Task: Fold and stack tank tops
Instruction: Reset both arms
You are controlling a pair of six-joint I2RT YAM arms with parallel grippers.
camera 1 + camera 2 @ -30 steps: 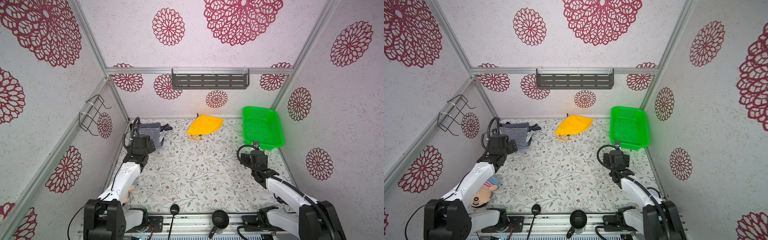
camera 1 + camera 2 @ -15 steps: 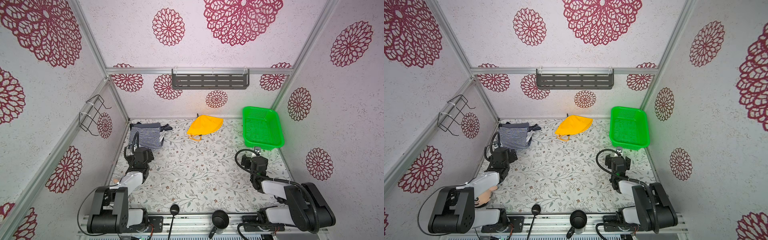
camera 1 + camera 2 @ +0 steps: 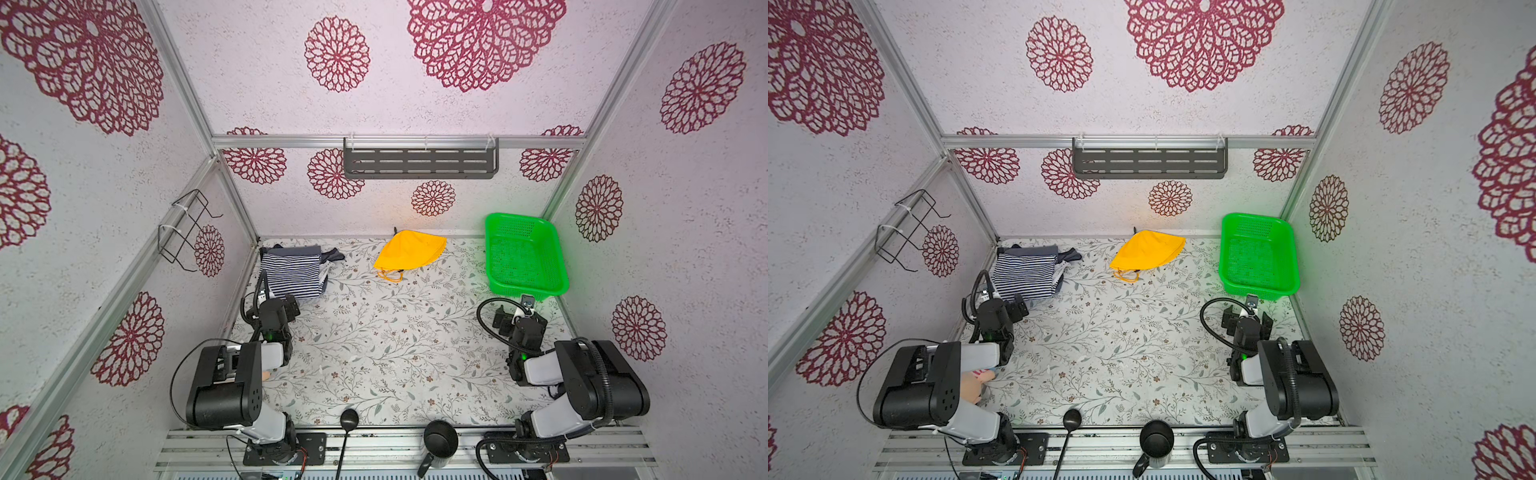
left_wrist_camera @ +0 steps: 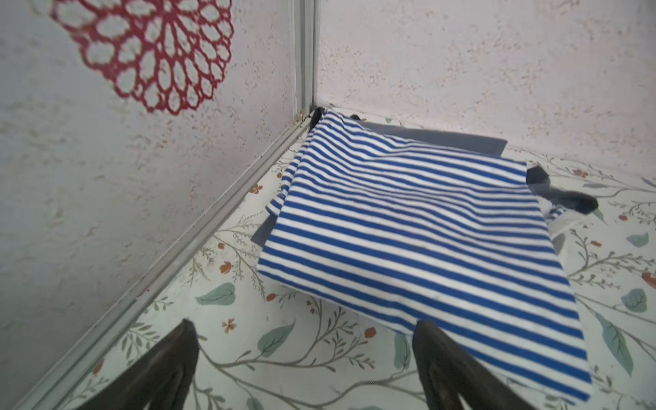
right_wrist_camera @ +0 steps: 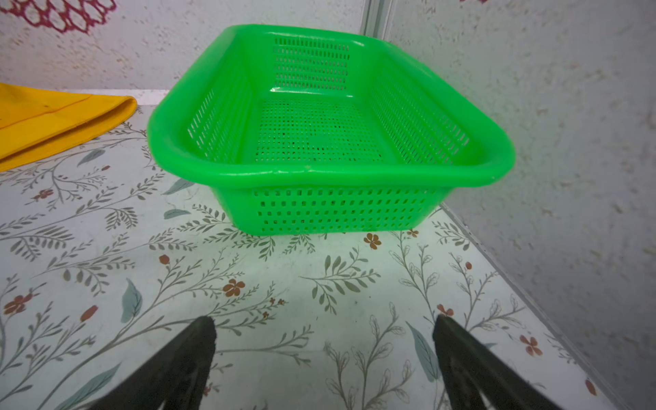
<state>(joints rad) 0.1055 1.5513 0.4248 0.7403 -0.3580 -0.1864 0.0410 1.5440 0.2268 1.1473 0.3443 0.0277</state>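
Observation:
The striped tank top [image 3: 293,274] lies folded on the slate grey-blue tank top [image 3: 291,250] in the back left corner; both top views show this stack [image 3: 1025,276]. In the left wrist view the striped top [image 4: 408,227] covers most of the grey one [image 4: 443,138], whose dark strap sticks out at one side. My left gripper [image 3: 276,300] [image 4: 304,324] is open just in front of the stack, one fingertip [image 4: 426,330] at the striped hem, nothing held. My right gripper [image 3: 519,312] [image 5: 323,319] is open and empty above the mat, in front of the green basket.
A green mesh basket [image 3: 528,289] [image 5: 319,174] stands at the back right and a yellow cloth hat [image 3: 409,249] at the back middle. A ladle [image 3: 349,419] and a black mug [image 3: 440,436] sit by the front rail. A small toy [image 3: 971,384] lies under the left arm.
Both arms have drawn back toward the front and folded low. The left gripper has come off the stack. Both grippers have stayed open.

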